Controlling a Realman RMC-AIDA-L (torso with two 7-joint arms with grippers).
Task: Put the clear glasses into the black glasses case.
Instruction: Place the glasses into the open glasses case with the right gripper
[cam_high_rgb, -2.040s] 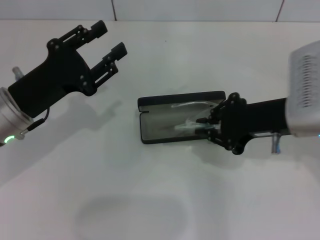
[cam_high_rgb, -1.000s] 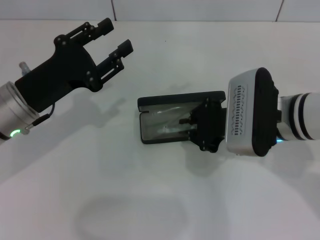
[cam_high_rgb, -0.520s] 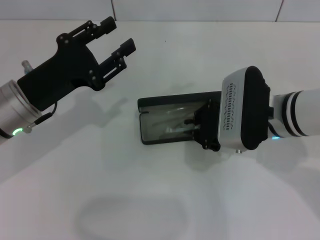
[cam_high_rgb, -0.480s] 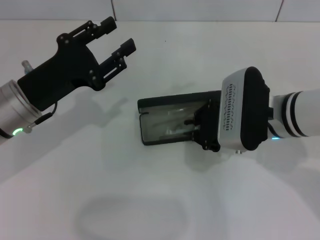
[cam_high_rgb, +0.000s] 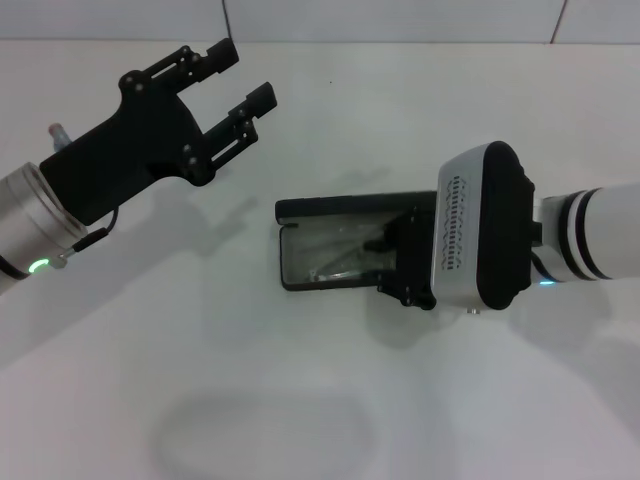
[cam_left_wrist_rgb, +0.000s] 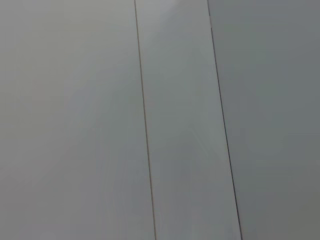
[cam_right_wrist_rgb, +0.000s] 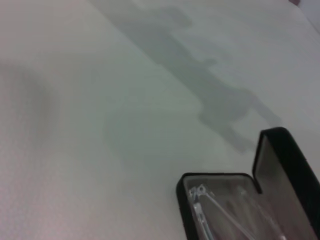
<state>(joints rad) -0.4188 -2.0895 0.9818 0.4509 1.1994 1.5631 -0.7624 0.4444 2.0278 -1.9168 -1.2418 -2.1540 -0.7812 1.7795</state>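
White table (cam_high_rgb: 300, 400), clear glasses (cam_high_rgb: 340, 262) in black glasses case (cam_high_rgb: 300, 209), right end effector (cam_high_rgb: 385, 262) adjacent, grip unclear.

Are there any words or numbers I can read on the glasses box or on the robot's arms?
None: no word, number or sign can be read in these pictures.
black glasses case: it lies open, and no lettering shows on it in the head view or the right wrist view.
right gripper: over the case's right end, bearing no readable text; the arm's white housing shows only slots.
left gripper: raised at the far left, unlabelled.
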